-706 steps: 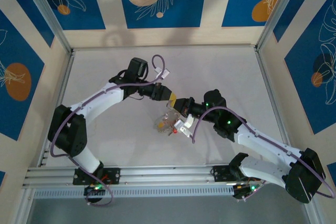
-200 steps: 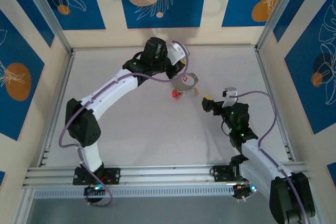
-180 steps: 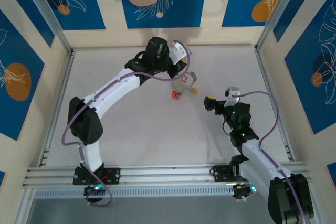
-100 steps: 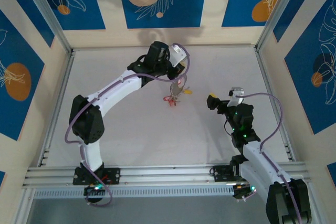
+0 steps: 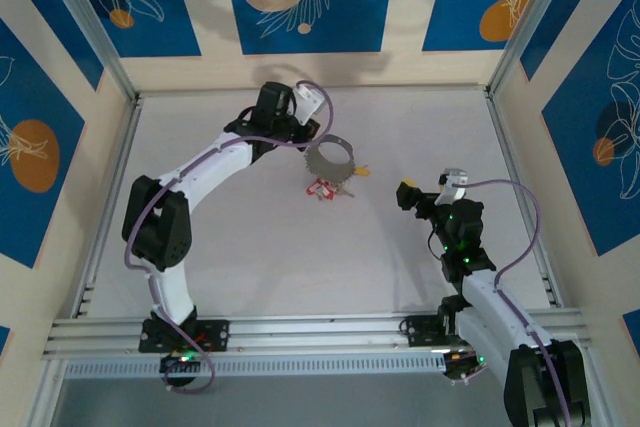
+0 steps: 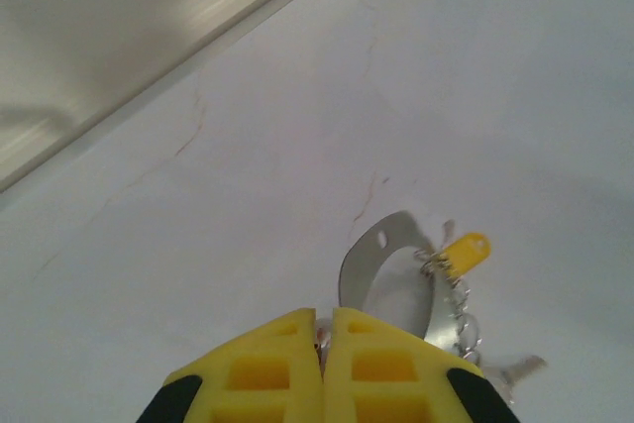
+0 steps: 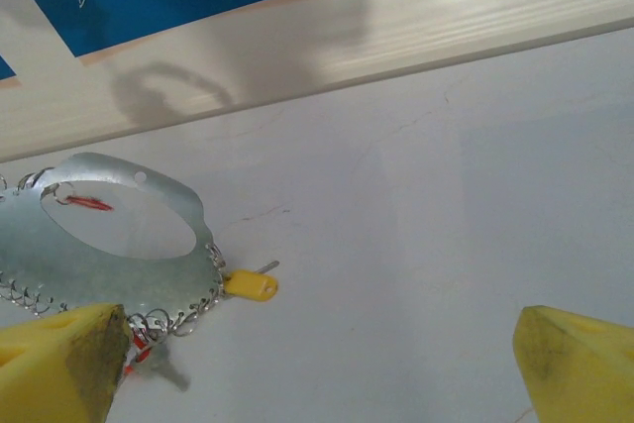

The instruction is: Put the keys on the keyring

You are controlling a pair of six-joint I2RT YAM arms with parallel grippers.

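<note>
Left gripper was pinched shut on the rim of the one keyring, mid-table, with one yellow key and a red key cluster (count unclear) on it; right gripper was wide open, empty, well apart.

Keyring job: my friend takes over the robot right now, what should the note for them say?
Left claw: shut, pinching the edge of the wide grey metal keyring.
Right claw: open and empty, apart from the ring.
Keys: the small yellow-headed key and the small red-headed keys sit at the ring's rim, by its little wire loops.
Done: those look attached.
Left: check for any other key. I cannot spot a loose one.
</note>
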